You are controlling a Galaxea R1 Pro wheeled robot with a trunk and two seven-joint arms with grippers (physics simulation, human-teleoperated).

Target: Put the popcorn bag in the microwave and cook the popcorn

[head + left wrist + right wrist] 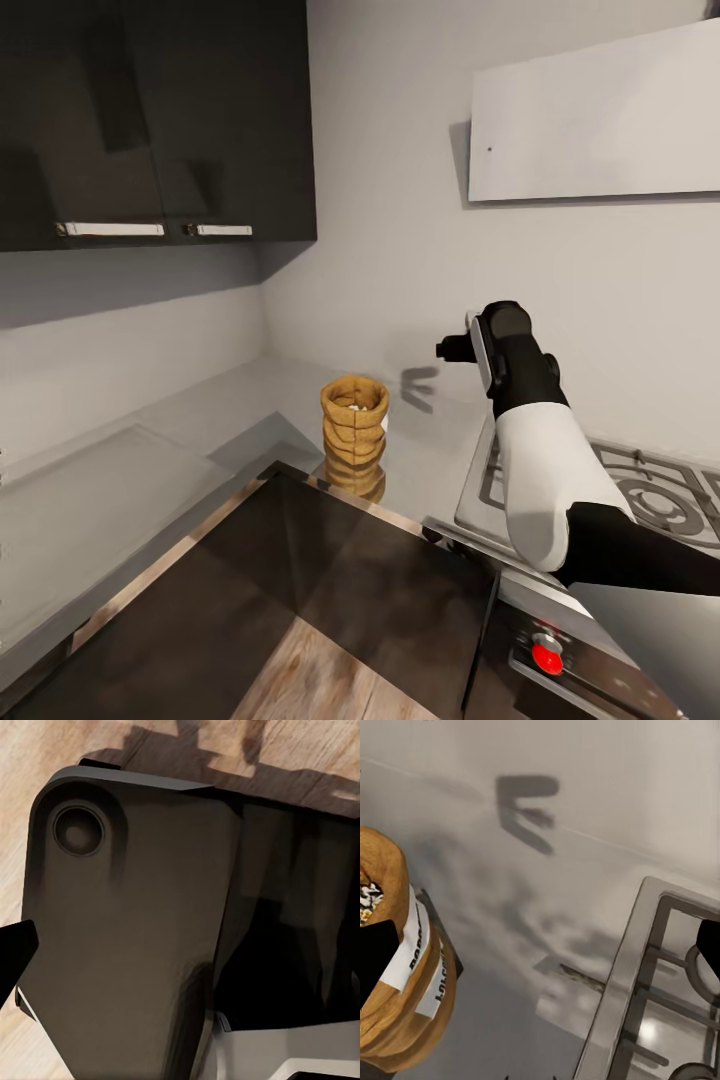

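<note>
Popcorn bag [354, 420] upright on grey worktop [200, 440] near the far corner, pale popcorn [355, 405] inside. Right gripper [452, 348] raised just right of it, empty, opening unclear. Gas hob [640, 490] farther right.

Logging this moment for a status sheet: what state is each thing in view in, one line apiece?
popcorn bag: upright on the countertop, mouth open, ungrasped.
popcorn: pale kernels inside the bag.
right end effector: raised beside the bag, apart from it; open or shut unclear.
upper cabinets: doors closed.
gas hob: no flame visible.
</note>
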